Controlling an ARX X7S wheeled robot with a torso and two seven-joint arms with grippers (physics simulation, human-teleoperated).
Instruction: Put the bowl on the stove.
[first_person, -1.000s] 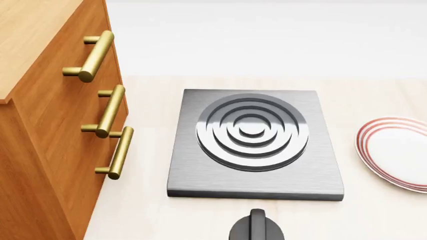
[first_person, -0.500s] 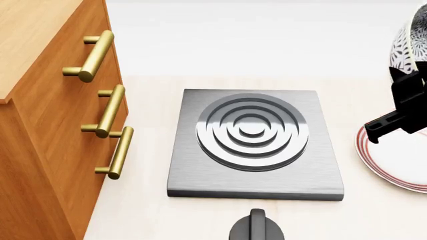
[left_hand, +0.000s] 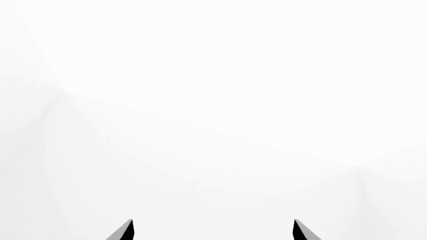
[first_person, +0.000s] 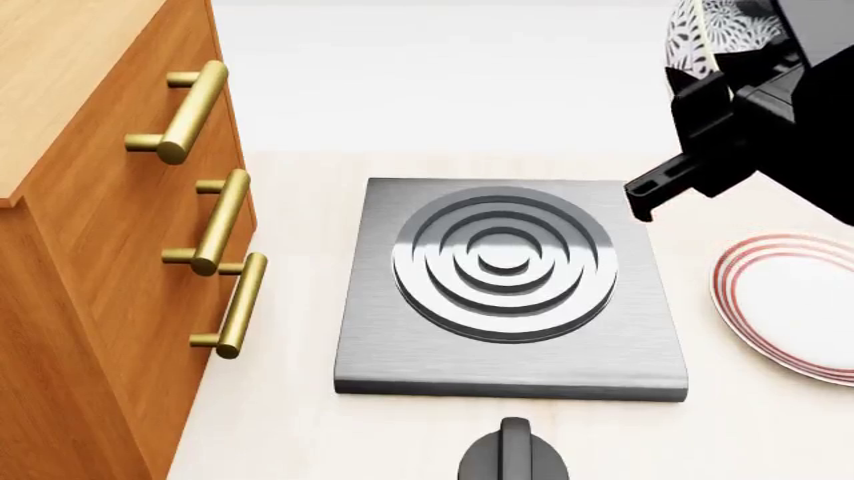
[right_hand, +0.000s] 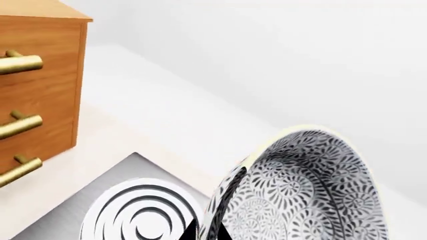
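Note:
The stove is a square dark grey hotplate with a ringed burner, lying on the pale counter in the head view; it also shows in the right wrist view. The bowl, white with a grey-blue floral pattern, is held tilted in the air above the stove's far right corner. In the right wrist view the bowl fills the foreground, and my right gripper is shut on its rim. My left gripper shows only two spread fingertips against blank white.
A wooden drawer cabinet with brass handles stands left of the stove. A white plate with red rings lies to the right. A black round knob sits in front of the stove.
My right arm has carried the bowl leftward and upward, from over the plate at the right edge to above the stove's far right corner.

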